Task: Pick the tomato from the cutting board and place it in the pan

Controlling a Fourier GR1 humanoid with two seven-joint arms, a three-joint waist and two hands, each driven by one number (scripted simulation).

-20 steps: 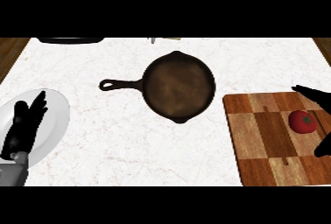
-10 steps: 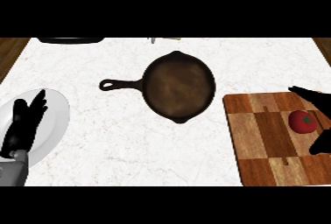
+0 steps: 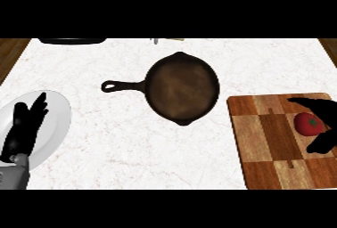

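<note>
A red tomato [image 3: 306, 123] lies on the right part of the wooden cutting board [image 3: 263, 142] at the view's right. My right hand [image 3: 317, 105] comes in from the right edge and brackets the tomato, fingers just above it and thumb just below it; it stands open and most of the tomato shows. The dark pan [image 3: 182, 87] sits empty at the counter's middle, left of the board, its handle pointing left. My left hand [image 3: 25, 129] rests open at the far left, fingers up.
A white plate [image 3: 58, 116] lies under my left hand at the counter's left edge. A dark object [image 3: 72, 40] and a small item [image 3: 168, 40] show at the far edge. White marble lies between pan and board.
My right hand's fingers have come down and slightly left, narrowing the gap round the tomato. The tomato, pan and left hand have not moved.
</note>
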